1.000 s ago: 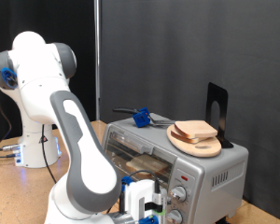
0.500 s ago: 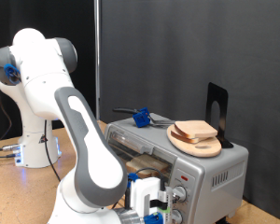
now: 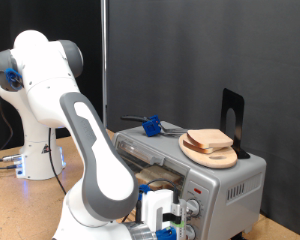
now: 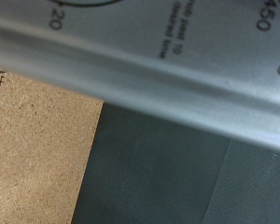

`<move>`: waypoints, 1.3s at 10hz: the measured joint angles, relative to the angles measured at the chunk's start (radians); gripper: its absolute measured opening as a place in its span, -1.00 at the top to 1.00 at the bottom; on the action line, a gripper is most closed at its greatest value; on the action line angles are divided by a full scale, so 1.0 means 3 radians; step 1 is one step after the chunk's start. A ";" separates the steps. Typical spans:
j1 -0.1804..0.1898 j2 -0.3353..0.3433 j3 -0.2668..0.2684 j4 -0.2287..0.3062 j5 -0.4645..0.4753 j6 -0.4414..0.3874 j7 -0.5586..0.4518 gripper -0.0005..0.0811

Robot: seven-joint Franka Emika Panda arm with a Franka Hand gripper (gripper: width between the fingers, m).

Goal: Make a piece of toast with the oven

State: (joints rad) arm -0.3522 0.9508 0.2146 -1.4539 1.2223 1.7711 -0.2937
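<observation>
The gripper [image 3: 168, 222] sits low against the toaster oven [image 3: 205, 175] front by its knobs [image 3: 192, 209]; finger spread can't be judged. A bread slice [image 3: 148, 180] lies inside on the rack (another tops the wooden board [image 3: 208, 152]), so setting the dial appears underway, needing a precise turn

The gripper [image 3: 162, 222] sits tight against the oven [image 3: 225, 185] front, by its knobs. Free room lies at the exterior view's left, over bare table [image 3: 20, 205].

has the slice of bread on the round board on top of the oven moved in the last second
No. The slice sits in the same place on the round board atop the oven, beside the black stand.
</observation>
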 joint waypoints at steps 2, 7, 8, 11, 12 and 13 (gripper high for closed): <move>0.0000 -0.0006 0.0003 -0.0013 0.0000 0.0000 0.0004 0.00; -0.0003 -0.0018 0.0003 -0.0045 0.0003 0.0032 0.0035 0.75; -0.0003 -0.0018 0.0003 -0.0045 0.0004 0.0032 0.0037 0.75; -0.0012 -0.0043 0.0005 -0.0114 0.0109 0.0055 -0.0315 0.75; -0.0025 -0.0049 0.0011 -0.0151 0.0176 0.0057 -0.0515 0.75; -0.0034 -0.0054 0.0016 -0.0182 0.0234 0.0058 -0.0684 0.75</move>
State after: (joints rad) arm -0.3625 0.9347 0.2194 -1.5083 1.2926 1.7884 -0.4990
